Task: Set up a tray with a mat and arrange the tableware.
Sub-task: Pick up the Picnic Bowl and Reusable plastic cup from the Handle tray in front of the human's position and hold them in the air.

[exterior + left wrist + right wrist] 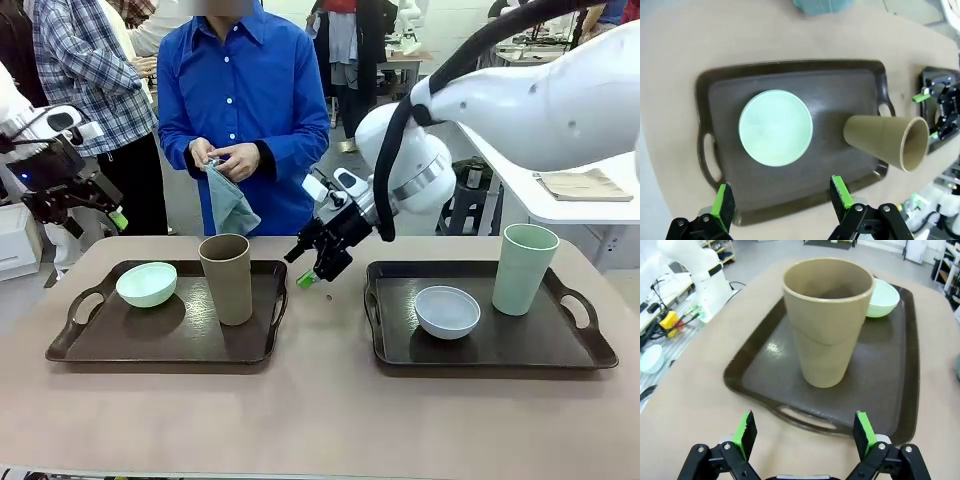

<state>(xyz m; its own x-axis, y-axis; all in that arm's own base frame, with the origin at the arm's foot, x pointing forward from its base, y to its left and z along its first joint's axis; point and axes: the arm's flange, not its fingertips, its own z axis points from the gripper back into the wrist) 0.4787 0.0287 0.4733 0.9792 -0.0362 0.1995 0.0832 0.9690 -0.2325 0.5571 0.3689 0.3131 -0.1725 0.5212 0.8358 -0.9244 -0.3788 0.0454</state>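
Observation:
Two dark trays lie on the table. The left tray (160, 350) holds a mint green bowl (146, 284) and a brown cup (227, 278). On the right tray (500, 352) stand a white bowl (447, 311) and a pale green cup (524, 268). A person at the far side holds a grey-blue cloth mat (230, 200) in both hands. My right gripper (315, 268) hangs open between the trays, facing the brown cup (827, 325). My left gripper (781, 200) is open high above the left tray (840, 95), over the mint bowl (775, 127).
Bare tabletop (320, 420) runs along the near edge and between the trays. In the right wrist view the tray handle (805, 419) lies just beyond the open fingers (746, 430). Other people stand behind at the far left, and a white side table (560, 205) at the right.

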